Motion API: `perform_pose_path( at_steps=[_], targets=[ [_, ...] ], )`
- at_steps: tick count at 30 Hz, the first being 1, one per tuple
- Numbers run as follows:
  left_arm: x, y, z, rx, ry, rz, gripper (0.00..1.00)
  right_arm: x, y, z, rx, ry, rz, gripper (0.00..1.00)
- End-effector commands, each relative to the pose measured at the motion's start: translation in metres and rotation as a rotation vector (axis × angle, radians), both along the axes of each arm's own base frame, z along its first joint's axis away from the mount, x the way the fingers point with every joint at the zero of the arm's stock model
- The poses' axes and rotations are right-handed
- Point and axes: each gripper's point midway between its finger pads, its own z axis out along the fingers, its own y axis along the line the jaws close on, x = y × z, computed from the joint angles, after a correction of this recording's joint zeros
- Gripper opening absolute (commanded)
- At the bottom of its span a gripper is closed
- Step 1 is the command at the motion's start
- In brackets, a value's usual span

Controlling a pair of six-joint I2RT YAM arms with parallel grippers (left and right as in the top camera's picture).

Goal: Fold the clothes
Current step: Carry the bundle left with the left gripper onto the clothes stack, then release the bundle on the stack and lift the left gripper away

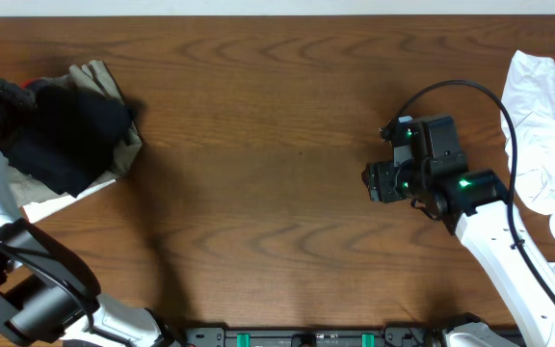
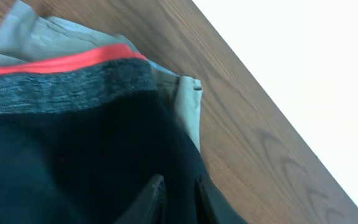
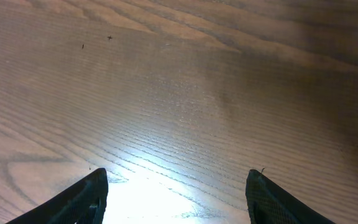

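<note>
A black garment point(image 1: 70, 135) lies on a folded tan garment point(image 1: 99, 77) at the table's far left. In the left wrist view the black garment point(image 2: 73, 168) has a grey band with a red edge point(image 2: 61, 62), and the tan garment point(image 2: 188, 102) shows beneath it. My left gripper point(image 1: 22, 96) is over this pile, and its fingers point(image 2: 179, 190) are nearly together with black cloth between them. My right gripper point(image 1: 379, 183) is open and empty above bare wood point(image 3: 176, 180) right of centre. A crumpled white garment point(image 1: 547, 125) lies at the far right.
The wooden table point(image 1: 277, 116) runs between the two piles. The right arm's black cable point(image 1: 494, 96) arcs beside the white garment. The table's far edge point(image 2: 247, 59) passes close behind the left pile.
</note>
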Motion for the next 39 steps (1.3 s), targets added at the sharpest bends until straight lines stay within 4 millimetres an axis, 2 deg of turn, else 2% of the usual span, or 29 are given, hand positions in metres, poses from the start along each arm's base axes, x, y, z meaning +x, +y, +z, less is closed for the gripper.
perform_pose_path(
  at_steps=[1, 3, 5, 8, 10, 13, 15, 16, 19, 23, 26, 29, 32, 34, 37, 38, 39],
  targets=[
    [0.002, -0.006, -0.042, -0.108, 0.057, -0.010, 0.28, 0.003, -0.007, 0.002, -0.013, -0.013, -0.010, 0.69],
    [0.002, -0.005, -0.063, -0.136, 0.094, -0.008, 0.32, 0.002, -0.007, 0.002, -0.014, -0.010, -0.010, 0.69],
    [0.002, -0.005, -0.087, -0.167, 0.136, -0.006, 0.42, 0.002, -0.007, 0.002, -0.014, -0.010, -0.010, 0.69],
    [-0.004, -0.008, -0.129, -0.235, 0.219, -0.001, 0.52, 0.002, -0.007, 0.002, -0.014, -0.008, -0.010, 0.70],
    [-0.009, -0.012, -0.149, -0.282, 0.263, 0.005, 0.59, 0.000, -0.007, 0.001, -0.016, -0.001, -0.010, 0.70],
    [-0.007, -0.017, -0.152, -0.330, 0.242, -0.022, 0.60, -0.001, -0.008, 0.000, -0.018, 0.005, -0.009, 0.70],
    [0.001, -0.021, -0.139, -0.345, 0.174, -0.065, 0.56, -0.001, -0.008, 0.000, -0.018, 0.003, -0.010, 0.70],
    [0.007, -0.023, -0.128, -0.352, 0.129, -0.090, 0.52, 0.000, -0.008, 0.000, -0.017, 0.001, -0.010, 0.70],
    [0.018, -0.024, -0.092, -0.328, 0.019, -0.139, 0.50, -0.001, -0.008, 0.000, -0.017, 0.002, -0.010, 0.70],
    [0.023, -0.025, -0.018, -0.201, -0.122, -0.173, 0.54, -0.001, -0.008, 0.000, -0.017, 0.004, -0.010, 0.70],
    [0.019, -0.040, 0.037, -0.112, -0.205, -0.213, 0.61, 0.000, -0.007, 0.001, -0.016, -0.002, -0.011, 0.75],
    [0.004, -0.077, 0.083, 0.039, -0.245, -0.325, 0.66, 0.005, -0.006, 0.004, -0.010, -0.022, -0.010, 0.99],
    [-0.009, -0.110, 0.102, 0.168, -0.195, -0.355, 0.78, 0.011, -0.005, 0.007, -0.002, -0.051, -0.010, 0.99],
    [-0.017, -0.139, 0.109, 0.235, -0.162, -0.409, 0.84, 0.017, -0.003, 0.012, 0.007, -0.083, -0.011, 0.99],
    [-0.030, -0.192, 0.110, 0.294, -0.113, -0.525, 0.93, 0.029, 0.000, 0.021, 0.023, -0.143, -0.012, 0.99],
    [-0.037, -0.217, 0.109, 0.307, -0.100, -0.598, 1.00, 0.034, 0.002, 0.025, 0.030, -0.168, -0.012, 0.99],
    [-0.042, -0.233, 0.106, 0.312, -0.082, -0.644, 0.98, 0.038, 0.003, 0.029, 0.037, -0.194, -0.012, 0.99]
  ],
)
